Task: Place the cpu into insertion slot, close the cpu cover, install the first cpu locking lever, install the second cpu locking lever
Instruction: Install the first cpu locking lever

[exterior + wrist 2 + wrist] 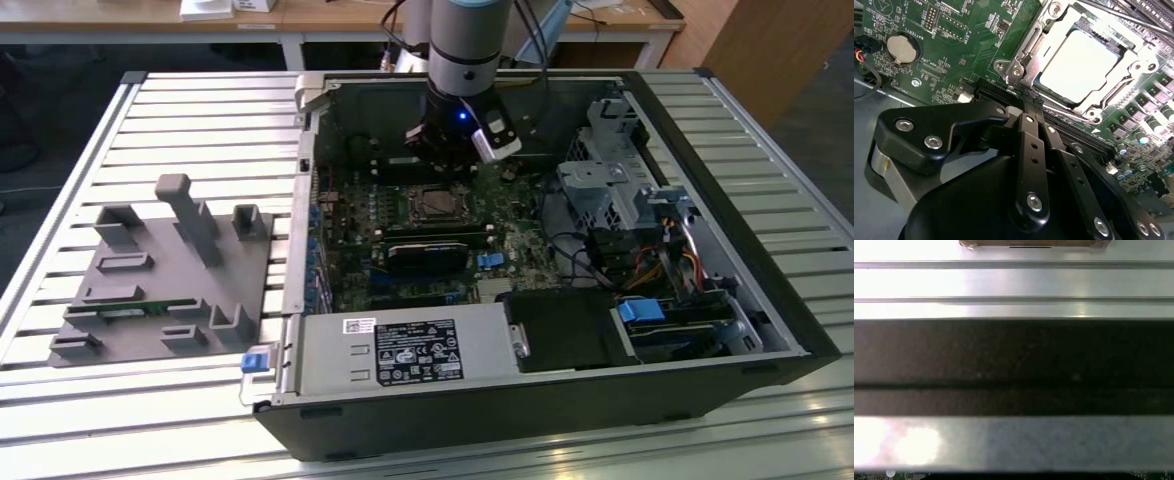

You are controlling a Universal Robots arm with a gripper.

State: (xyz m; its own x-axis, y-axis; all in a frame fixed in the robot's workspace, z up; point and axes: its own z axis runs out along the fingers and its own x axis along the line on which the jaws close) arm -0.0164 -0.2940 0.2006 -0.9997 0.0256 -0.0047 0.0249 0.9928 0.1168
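Observation:
The cpu (1079, 67) lies flat in its socket on the green motherboard, its pale metal top showing through the window of the cpu cover (1026, 52), which is down over it. A thin wire locking lever (1066, 111) runs along the socket's near edge. My gripper (1030, 99) is shut, its two black fingers (1026, 145) pressed together with the tips at the socket's corner beside that lever. In the exterior view the gripper (445, 160) hangs inside the open case just behind the cpu (434, 204).
A grey fixture block (160, 270) lies at the exterior view's left of the case. Inside the case are the power supply (400, 350), a long black card (430, 250) and a drive cage (601, 190). A coin battery (902, 48) sits on the board.

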